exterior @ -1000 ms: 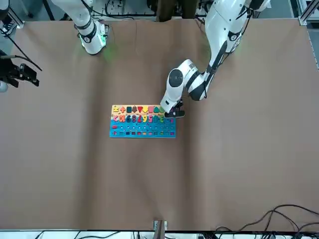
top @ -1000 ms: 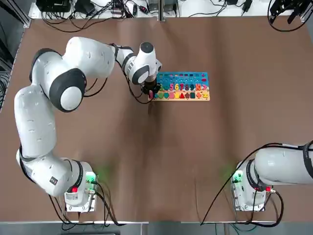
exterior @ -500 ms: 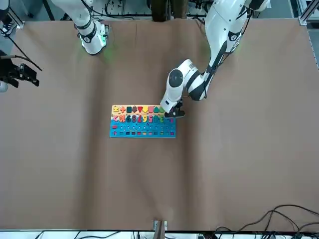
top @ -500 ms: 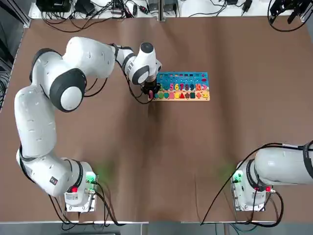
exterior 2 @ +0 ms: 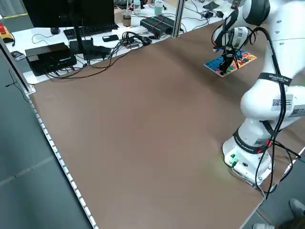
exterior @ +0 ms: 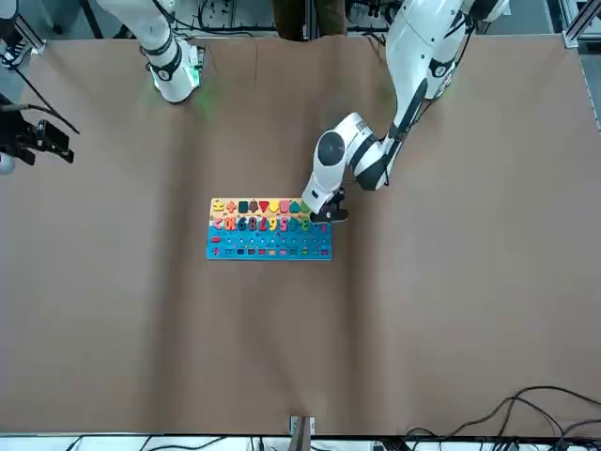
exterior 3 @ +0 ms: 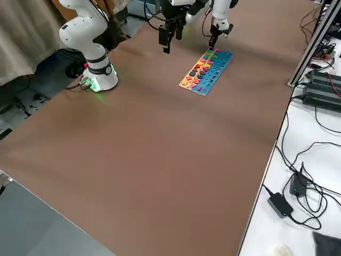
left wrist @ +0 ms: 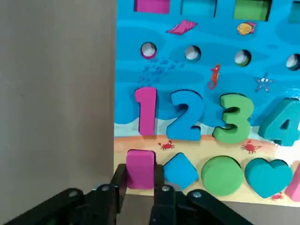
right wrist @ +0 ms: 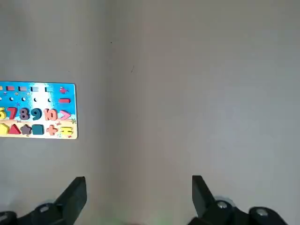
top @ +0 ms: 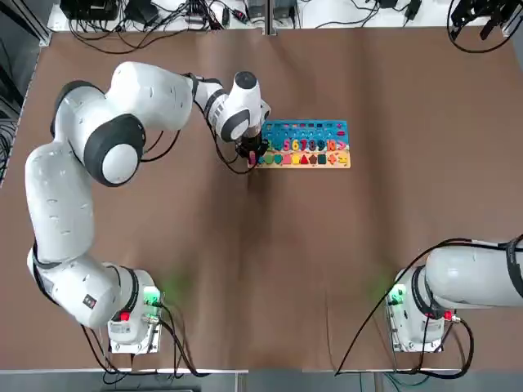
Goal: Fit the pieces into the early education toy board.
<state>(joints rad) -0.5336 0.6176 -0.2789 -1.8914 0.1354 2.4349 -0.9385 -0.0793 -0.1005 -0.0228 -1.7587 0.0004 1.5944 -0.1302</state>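
The early education toy board (top: 315,129) lies at the table's far middle, blue above a row of coloured numbers, with a wooden strip of shapes below. My left gripper (top: 252,155) stands at the board's left end, pointing down. In the left wrist view its fingers (left wrist: 120,180) hug both sides of a pink rectangle piece (left wrist: 140,166). That piece sits in the wooden strip's first slot, beside a blue diamond. My right gripper (top: 484,18) hangs open and bare-fingered at the far right corner, well away from the board (right wrist: 37,96).
Both arm bases (top: 131,322) with green lights stand at the near edge. Cables and boxes (exterior 2: 52,55) line the white bench beyond the table's far edge. The brown tabletop (top: 270,261) stretches bare between the bases and the board.
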